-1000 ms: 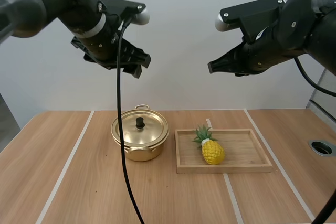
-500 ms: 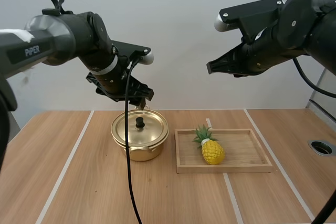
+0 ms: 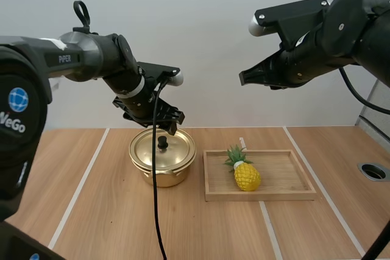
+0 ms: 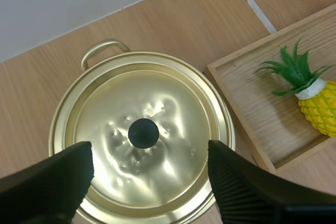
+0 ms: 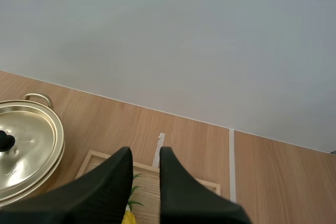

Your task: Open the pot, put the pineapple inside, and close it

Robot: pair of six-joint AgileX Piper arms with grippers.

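Left claw (image 4: 149, 156) gapes over one pot (image 3: 146, 158); one pineapple (image 3: 247, 176) in one tray (image 3: 286, 175).

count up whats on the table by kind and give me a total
pot: 1
lid: 1
pineapple: 1
wooden tray: 1
total: 4
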